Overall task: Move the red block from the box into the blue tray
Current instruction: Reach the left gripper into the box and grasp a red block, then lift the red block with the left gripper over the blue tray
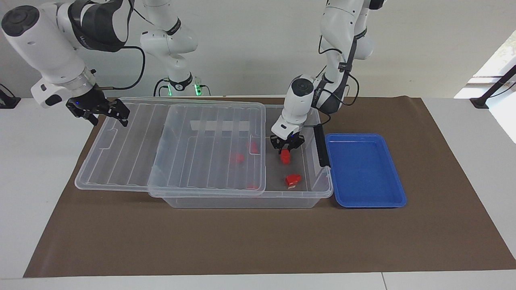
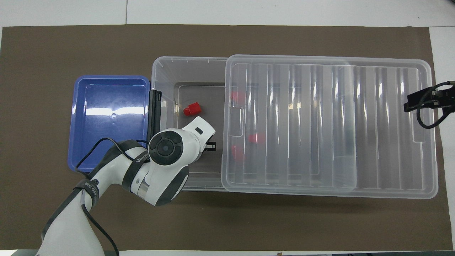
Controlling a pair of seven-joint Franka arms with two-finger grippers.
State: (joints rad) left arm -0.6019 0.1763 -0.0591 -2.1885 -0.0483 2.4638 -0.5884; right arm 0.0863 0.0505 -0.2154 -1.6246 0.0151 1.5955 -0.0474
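Observation:
The clear box (image 1: 242,202) sits mid-mat with its ribbed lid (image 1: 181,149) slid toward the right arm's end, leaving an open gap by the blue tray (image 1: 365,171). My left gripper (image 1: 286,151) reaches down into that gap and is shut on the red block (image 1: 286,157), low inside the box. In the overhead view the left arm's hand hides the block, and only a bit of the left gripper (image 2: 210,146) shows. The blue tray (image 2: 106,117) holds nothing. My right gripper (image 1: 108,112) hangs open over the lid's outer end.
A wider red piece with a white patch (image 1: 293,180) lies in the box, farther from the robots than the held block. More red pieces (image 1: 238,158) show through the lid. A black latch clip (image 1: 320,147) stands on the box wall beside the tray.

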